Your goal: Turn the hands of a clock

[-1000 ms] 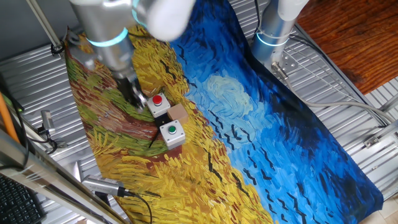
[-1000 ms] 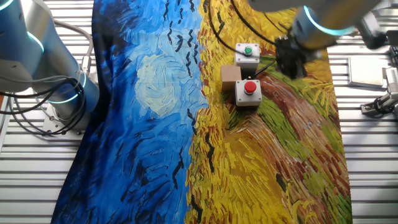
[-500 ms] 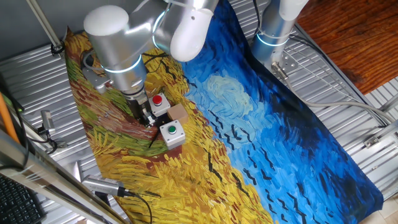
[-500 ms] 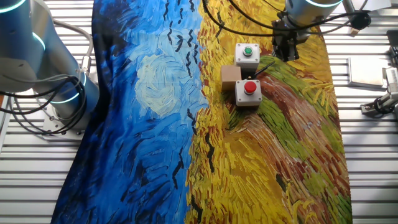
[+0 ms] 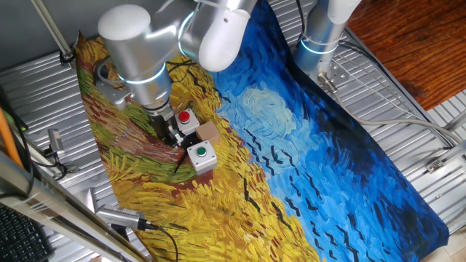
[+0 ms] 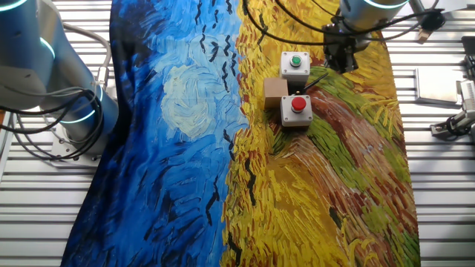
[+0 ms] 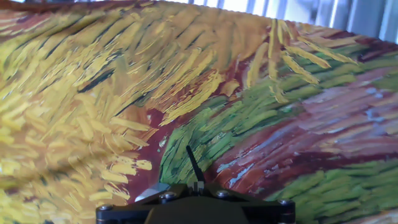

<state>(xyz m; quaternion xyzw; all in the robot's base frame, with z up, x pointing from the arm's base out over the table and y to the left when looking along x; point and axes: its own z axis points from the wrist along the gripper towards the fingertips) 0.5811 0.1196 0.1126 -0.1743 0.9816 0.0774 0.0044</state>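
A silver robot arm (image 5: 145,58) bends low over a surface draped in a painted cloth (image 5: 291,167) of yellow wheat and blue sky, its dark pincer (image 5: 170,132) held well above the cloth just left of two grey button boxes. One box carries a red button (image 5: 185,116), the other a green button (image 5: 201,152); a small brown block (image 5: 210,132) sits touching between them on their right. In the other fixed view the pincer (image 6: 341,53) hangs just right of the green-button box (image 6: 295,65), with the red-button box (image 6: 297,110) nearer the camera and the block (image 6: 275,90) to their left (black cables trail past the boxes towards the arm). Whether the pincer is spread or pressed together cannot be told from either fixed view. The hand view shows only the dark front edge of the hand (image 7: 196,208) with a thin black stick beyond it, over yellow, green and red-brown brushstrokes. No clock shows in any view, and its place cannot be told. A second arm's base (image 5: 320,36) stands at the far edge.
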